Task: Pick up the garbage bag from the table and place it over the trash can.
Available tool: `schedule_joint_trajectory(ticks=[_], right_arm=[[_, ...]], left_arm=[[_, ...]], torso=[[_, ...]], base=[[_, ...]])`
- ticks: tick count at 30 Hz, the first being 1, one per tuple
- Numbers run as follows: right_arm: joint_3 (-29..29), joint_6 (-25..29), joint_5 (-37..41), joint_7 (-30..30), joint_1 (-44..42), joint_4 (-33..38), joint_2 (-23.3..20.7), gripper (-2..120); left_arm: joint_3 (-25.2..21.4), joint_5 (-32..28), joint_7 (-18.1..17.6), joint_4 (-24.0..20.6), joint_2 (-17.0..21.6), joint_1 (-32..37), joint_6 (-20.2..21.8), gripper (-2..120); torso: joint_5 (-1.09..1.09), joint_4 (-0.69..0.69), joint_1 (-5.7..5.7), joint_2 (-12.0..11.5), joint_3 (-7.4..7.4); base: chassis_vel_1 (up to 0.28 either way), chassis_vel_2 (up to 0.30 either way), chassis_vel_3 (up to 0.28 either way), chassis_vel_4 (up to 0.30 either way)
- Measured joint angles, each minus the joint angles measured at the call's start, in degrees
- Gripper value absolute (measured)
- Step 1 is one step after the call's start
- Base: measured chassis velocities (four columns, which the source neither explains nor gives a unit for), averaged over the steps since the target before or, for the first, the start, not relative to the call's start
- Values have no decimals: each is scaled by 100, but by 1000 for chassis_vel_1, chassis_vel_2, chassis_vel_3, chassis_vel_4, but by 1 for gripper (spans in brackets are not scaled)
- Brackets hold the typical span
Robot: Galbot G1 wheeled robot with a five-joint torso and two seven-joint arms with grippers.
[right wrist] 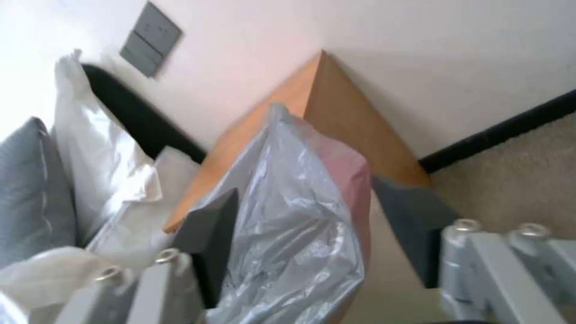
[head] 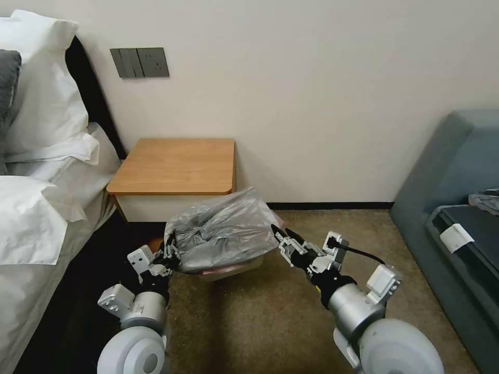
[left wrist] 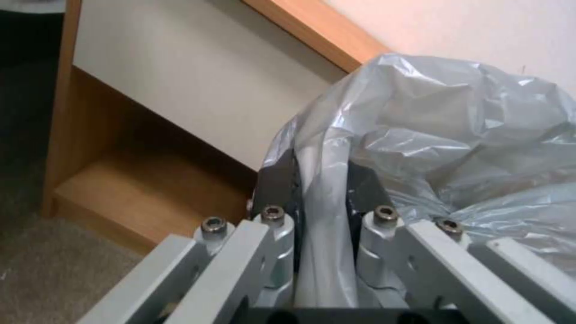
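Clamping a fold of the garbage bag (left wrist: 420,135) between its dark fingers (left wrist: 277,180), the left gripper (head: 170,253) holds the bag's left end; the left wrist view shows plastic pinched flat between the narrowly set jaws. The right gripper (head: 280,235) sits at the bag's right end with its jaws wide apart, the crinkled grey plastic (right wrist: 288,216) lying between the two fingers (right wrist: 210,234) without being pinched. The bag, showing a pinkish edge on its right, stretches between the two grippers and drapes over the trash can (head: 236,269), whose cream rim shows just below the plastic. The bag is held up over the bin near the table (head: 174,165), in front of its white drawer face. Left of the table stands a bed with white pillows (head: 47,114); far right, a grey-blue sofa (head: 452,171).
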Motion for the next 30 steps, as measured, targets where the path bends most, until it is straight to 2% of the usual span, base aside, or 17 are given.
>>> schedule_joint_trajectory(ticks=[1, 2, 5, 11, 13, 17, 26, 28, 30], right_arm=[[3, 91, -1, -35, 4, 3, 13, 70], [3, 91, -1, -35, 4, 3, 13, 70], [50, 301, -25, -441, 354, -291, 91, 86], [13, 444, -114, -1064, 682, -794, 262, 99], [-3, 580, -161, -1455, 762, -1066, 348, 100], [-3, 822, -163, -1733, 800, -1301, 466, 100], [49, 1031, 205, -2001, 848, -1520, 544, 100], [47, 1033, 312, -1994, 860, -1510, 581, 98], [44, 1032, 410, -1994, 870, -1503, 659, 89]], left_arm=[[-1, -8, -1, -23, 3, 16, -1, 8], [-1, -8, -1, -23, 3, 16, -1, 8], [22, -14, 5, -134, 6, 90, 0, 8], [36, -75, 28, -216, 22, 169, -1, 8], [34, -177, 30, -258, 15, 185, 11, 8], [16, -590, -29, -335, -16, 178, 122, 8], [-43, -999, -51, -405, -50, 182, 309, 8], [-47, -1018, -35, -405, -51, 185, 327, 8], [-48, -1037, -10, -391, -62, 186, 340, 8]], torso=[[0, 0, 0, 0, 0], [0, 0, 0, 0, 0], [1, 1, 0, 0, 0], [0, 1, 0, 0, 0], [0, 1, 0, 0, 0], [0, 1, 0, 0, 0], [0, 1, 0, 0, 0], [0, 1, 0, 0, 0], [0, 0, 0, 0, 0]], base=[[0, 0, 0, 0], [0, 0, 0, 0], [0, 0, 0, 0], [0, 0, 0, 0], [0, 0, 0, 0], [0, 0, 0, 0], [0, 0, 0, 0], [0, 0, 0, 0], [0, 0, 0, 0]])
